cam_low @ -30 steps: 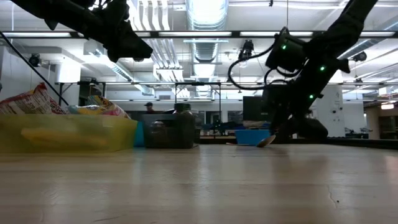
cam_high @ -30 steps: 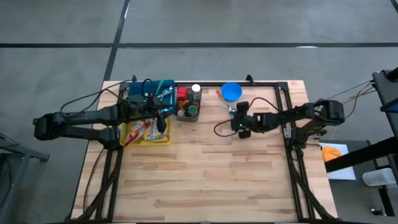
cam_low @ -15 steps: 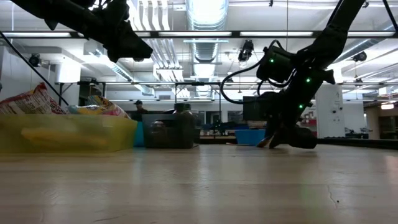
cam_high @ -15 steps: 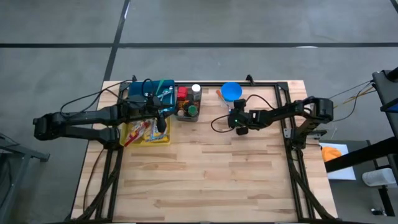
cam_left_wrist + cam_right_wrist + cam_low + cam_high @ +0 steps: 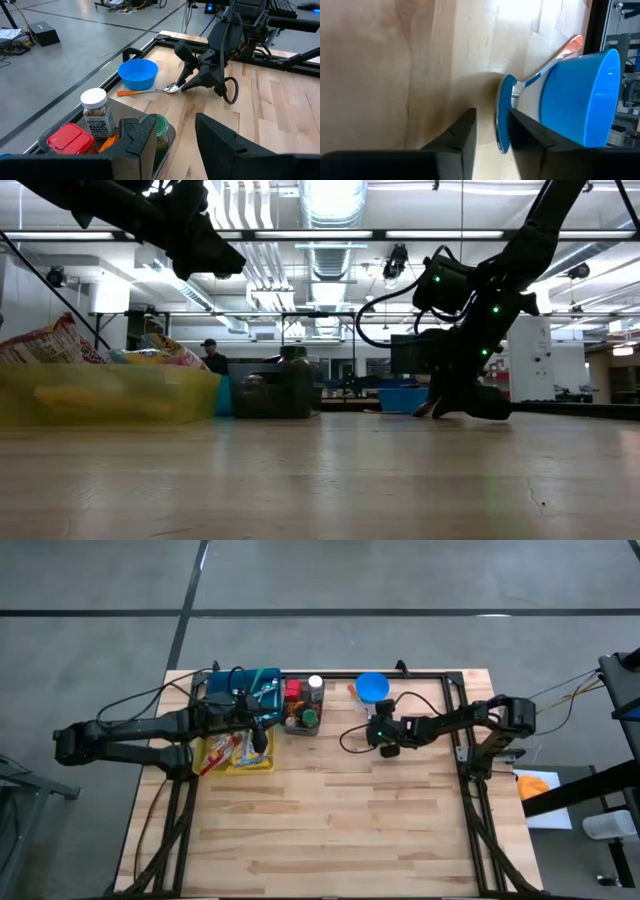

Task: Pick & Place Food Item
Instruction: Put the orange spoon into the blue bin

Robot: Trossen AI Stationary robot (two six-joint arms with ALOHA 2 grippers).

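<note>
Bench back edge: your right claw (image 5: 181,86) is closing, part-open, around the spoon (image 5: 172,89) by the bowl (image 5: 138,73); grip, then lift.

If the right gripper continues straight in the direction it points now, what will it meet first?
Most likely the spoon: its bowl end already sits between the right gripper fingers. The blue bowl stands just beyond it, though depth is hard to judge.
</note>
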